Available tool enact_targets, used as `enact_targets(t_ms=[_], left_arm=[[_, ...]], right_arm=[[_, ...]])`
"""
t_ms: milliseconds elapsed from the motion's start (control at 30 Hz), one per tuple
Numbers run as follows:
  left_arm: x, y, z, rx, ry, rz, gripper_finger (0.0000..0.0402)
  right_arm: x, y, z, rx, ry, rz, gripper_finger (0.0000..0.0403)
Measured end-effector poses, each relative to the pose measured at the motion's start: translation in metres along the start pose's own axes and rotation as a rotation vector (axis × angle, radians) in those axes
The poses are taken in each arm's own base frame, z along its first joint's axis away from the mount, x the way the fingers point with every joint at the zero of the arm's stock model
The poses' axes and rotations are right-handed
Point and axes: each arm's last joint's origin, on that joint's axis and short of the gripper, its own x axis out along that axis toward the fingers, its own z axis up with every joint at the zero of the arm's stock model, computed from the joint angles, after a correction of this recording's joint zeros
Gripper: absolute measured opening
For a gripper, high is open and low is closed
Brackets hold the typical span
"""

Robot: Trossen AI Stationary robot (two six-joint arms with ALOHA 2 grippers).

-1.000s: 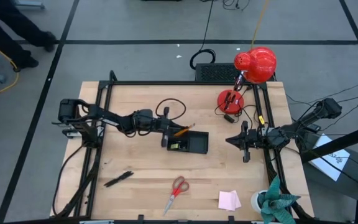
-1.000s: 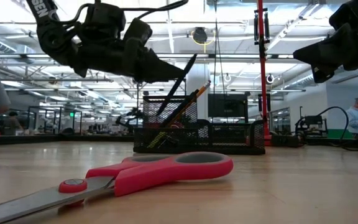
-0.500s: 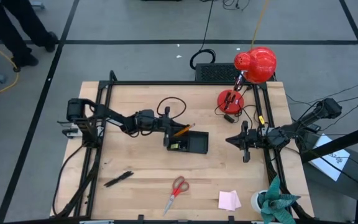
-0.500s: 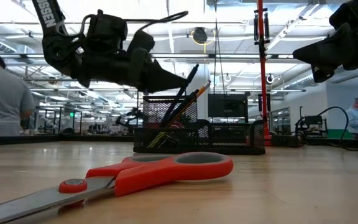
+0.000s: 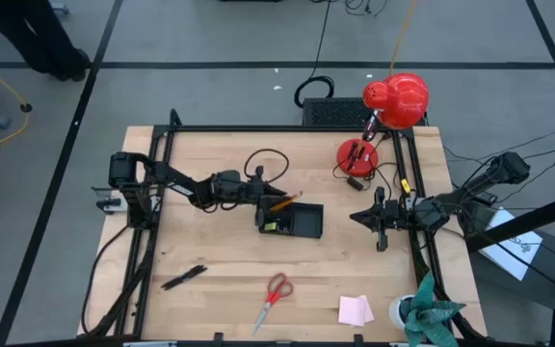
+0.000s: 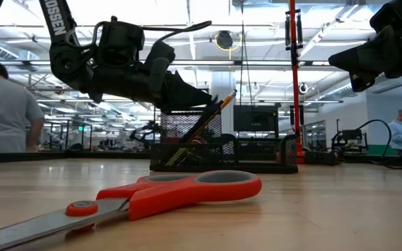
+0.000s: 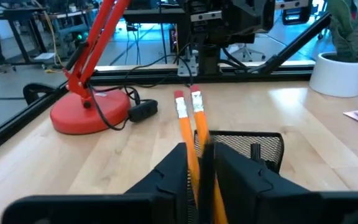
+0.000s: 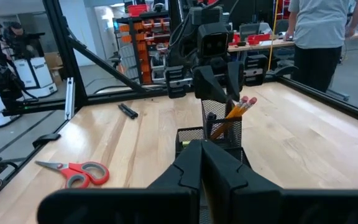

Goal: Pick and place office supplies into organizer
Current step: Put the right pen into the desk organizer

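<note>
While the left gripper [image 5: 261, 192] hovers at the organizer [image 5: 295, 221], its fingers [image 7: 166, 176] stand narrowly apart around a black pen, beside 2 orange pencils [image 7: 189, 127] leaning in the organizer's tall cup. Right of the organizer, the right gripper [image 5: 356, 217] waits, fingers pressed together. Red-handled scissors [image 5: 275, 295] lie well apart from the organizer.

Robotics lab / open workshop floor: wooden table [image 5: 220, 251] sitting in a black metal frame [image 5: 162, 145], taped floor lines, more rigs and benches showing behind, person [image 6: 2, 104] standing at one.
</note>
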Motion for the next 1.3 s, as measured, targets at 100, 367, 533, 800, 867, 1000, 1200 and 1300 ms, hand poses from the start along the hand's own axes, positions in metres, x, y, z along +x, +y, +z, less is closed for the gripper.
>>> enact_targets(t_ms=[100,367,533,800,867,1000,1200,1300], left_arm=[[0.0,0.001,0.002,0.007,-0.019,0.01,0.0109],[-0.008,-0.005,0.029,0.12,-0.101,0.011,0.0158],[-0.04,-0.041,0.071,0.13,0.207,0.095,0.0164],[-0.105,-0.117,0.119,-0.103,0.625,0.107,0.0126],[-0.117,-0.132,0.113,-0.173,0.73,0.099,0.0115],[-0.139,-0.158,0.09,-0.315,0.962,0.15,0.0095],[-0.156,-0.189,0.062,-0.433,1.138,0.24,0.0077],[-0.156,-0.2,0.052,-0.458,1.139,0.283,0.0079]], right_arm=[[0.0,0.0,0.0,0.006,0.0,0.001,0.0004],[0.0,0.0,0.0,0.008,0.001,0.003,0.0004],[0.0,0.0,-0.002,0.005,0.017,0.001,0.0004],[0.0,0.0,-0.002,-0.009,0.021,-0.007,0.0004],[0.0,0.0,-0.002,-0.009,0.02,-0.007,0.0004],[0.0,0.0,-0.002,-0.005,0.019,-0.005,0.0004],[0.001,0.0,-0.001,-0.009,0.01,-0.004,0.0004],[0.001,0.0,-0.001,-0.014,0.006,-0.003,0.0004]])
